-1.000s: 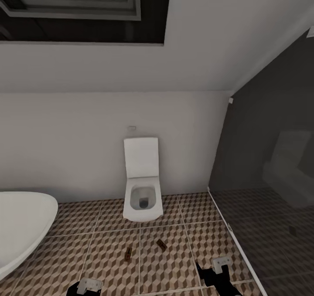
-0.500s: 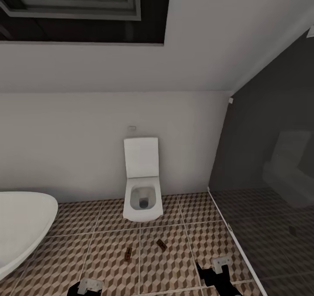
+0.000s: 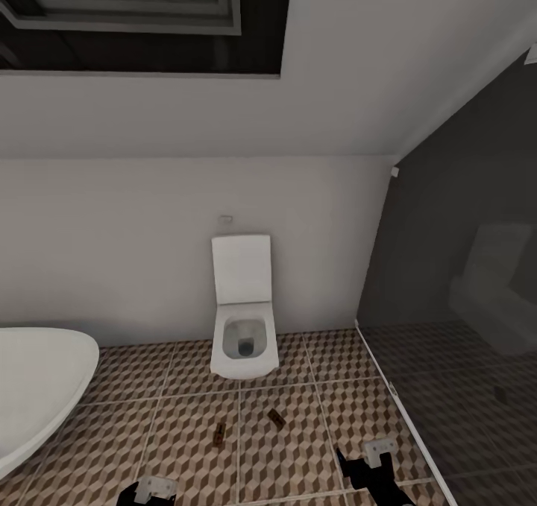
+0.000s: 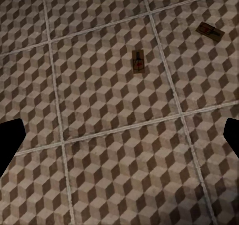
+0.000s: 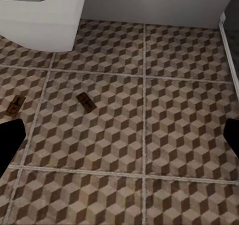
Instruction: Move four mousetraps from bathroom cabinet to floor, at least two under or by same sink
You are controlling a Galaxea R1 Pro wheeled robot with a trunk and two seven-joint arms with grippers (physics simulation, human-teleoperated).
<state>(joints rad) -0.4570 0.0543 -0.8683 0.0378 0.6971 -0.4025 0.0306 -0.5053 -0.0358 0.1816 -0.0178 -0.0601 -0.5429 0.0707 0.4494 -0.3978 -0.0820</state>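
Two mousetraps lie apart on the cube-patterned bathroom floor [image 3: 186, 416] in front of the toilet. One mousetrap [image 3: 219, 434] [image 4: 139, 61] [image 5: 15, 105] is nearer the bathtub, the other [image 3: 277, 417] [image 4: 209, 31] [image 5: 85, 101] nearer the shower. My left gripper [image 3: 153, 489] [image 4: 119, 140] hangs open over bare tiles, short of both traps, with nothing between its fingers [image 4: 10, 140]. My right gripper [image 3: 373, 457] [image 5: 119, 140] is open too, above the tiles to the right of the traps. The cabinet and the bathroom sink are out of view.
A white toilet [image 3: 245, 327] [image 5: 45, 21] stands against the back wall. A white oval bathtub [image 3: 37, 387] bulges in at the left. A dark glass shower partition [image 3: 462, 327] with a white floor rail [image 3: 403, 409] closes the right side.
Both grippers have stayed almost still in the head view. The mousetraps lie where they were.
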